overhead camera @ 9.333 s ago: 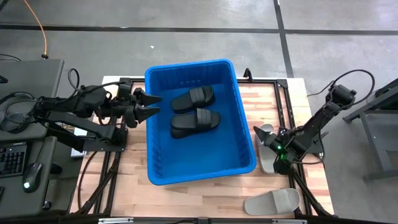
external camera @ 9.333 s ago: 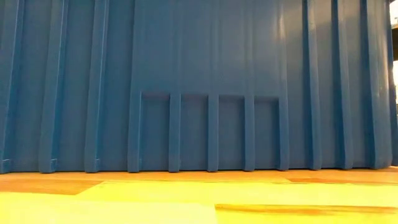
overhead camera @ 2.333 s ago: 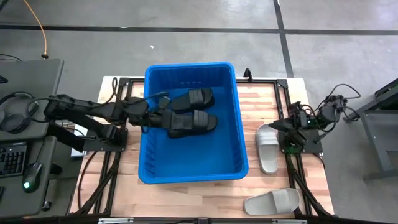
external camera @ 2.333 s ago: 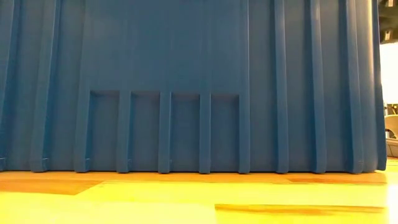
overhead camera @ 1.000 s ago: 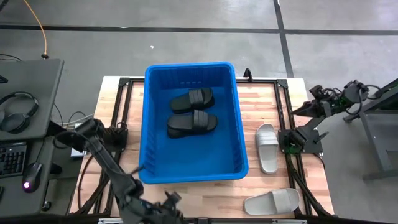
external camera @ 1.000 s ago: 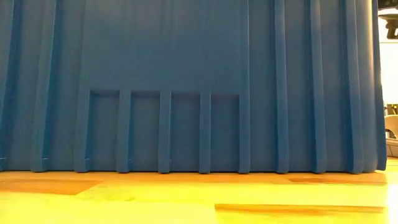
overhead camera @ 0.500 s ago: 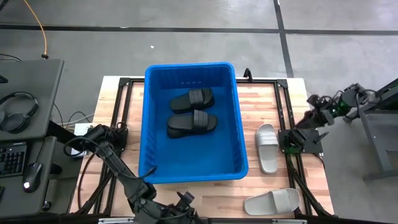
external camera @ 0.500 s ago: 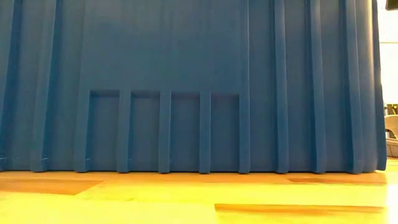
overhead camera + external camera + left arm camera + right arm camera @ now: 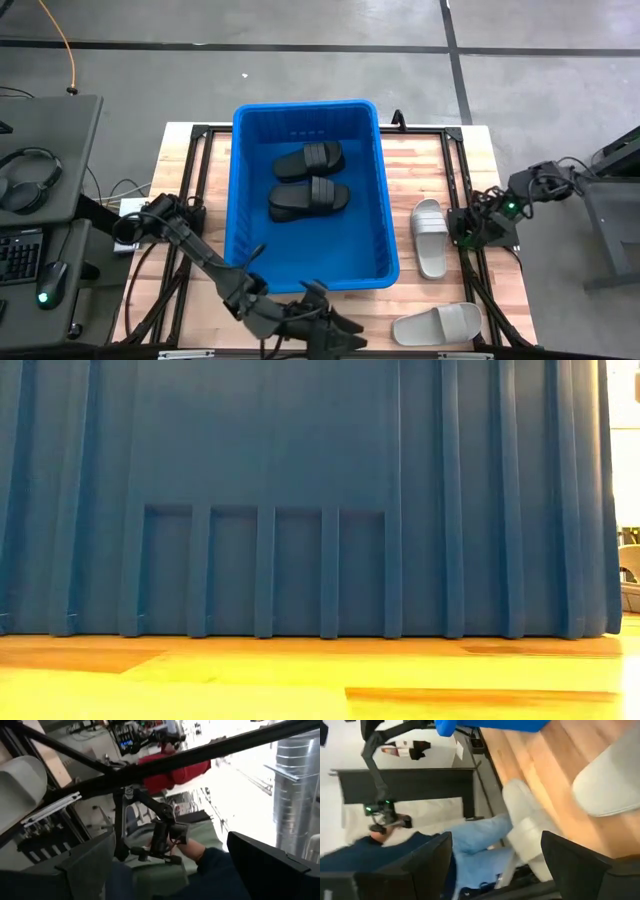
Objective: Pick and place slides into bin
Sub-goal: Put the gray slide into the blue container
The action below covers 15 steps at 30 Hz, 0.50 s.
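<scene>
Two black slides (image 9: 309, 181) already inside the blue bin (image 9: 385, 225); two light grey slides (image 9: 430, 237) left on the table beside it. Left gripper (image 9: 335, 328) spread and empty near the front grey slide, right gripper (image 9: 478, 222) spread beside the other. Next, likely: descend, straddle, pinch.

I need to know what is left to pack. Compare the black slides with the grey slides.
Colour: the black slides are dark; the grey slides are pale.
Place: both black ones lie inside the bin; both grey ones lie on the table, outside it, on the right arm's side.
Layout: the black pair lie close together, roughly parallel; the grey ones lie apart, at an angle to each other.
Shared: slip-on shape, one wide strap.
</scene>
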Available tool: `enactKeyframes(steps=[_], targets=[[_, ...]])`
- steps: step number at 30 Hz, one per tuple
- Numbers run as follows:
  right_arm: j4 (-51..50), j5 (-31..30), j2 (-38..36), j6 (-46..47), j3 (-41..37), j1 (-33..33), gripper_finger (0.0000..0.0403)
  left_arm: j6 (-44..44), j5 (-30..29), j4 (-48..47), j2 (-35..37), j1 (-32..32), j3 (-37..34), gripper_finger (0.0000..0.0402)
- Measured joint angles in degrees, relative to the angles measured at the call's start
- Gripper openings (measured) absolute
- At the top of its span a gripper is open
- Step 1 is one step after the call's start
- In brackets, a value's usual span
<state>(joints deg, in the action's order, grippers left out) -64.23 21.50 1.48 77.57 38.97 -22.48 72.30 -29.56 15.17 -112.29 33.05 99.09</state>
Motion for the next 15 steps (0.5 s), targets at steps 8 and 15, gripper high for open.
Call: enactKeyframes(steps=[8, 15], targets=[[4.59, 7.12, 0.02, 9.28, -5.65, 1.62, 0.0293, 2.65, 5.09, -1.87, 0.00, -2.28, 0.00, 0.0372], [5.94, 4.25, 1.79, 8.85, -6.15, 1.51, 0.0291, 1.43, 7.66, -1.74, 0.00, -5.29, 0.00, 0.0372]])
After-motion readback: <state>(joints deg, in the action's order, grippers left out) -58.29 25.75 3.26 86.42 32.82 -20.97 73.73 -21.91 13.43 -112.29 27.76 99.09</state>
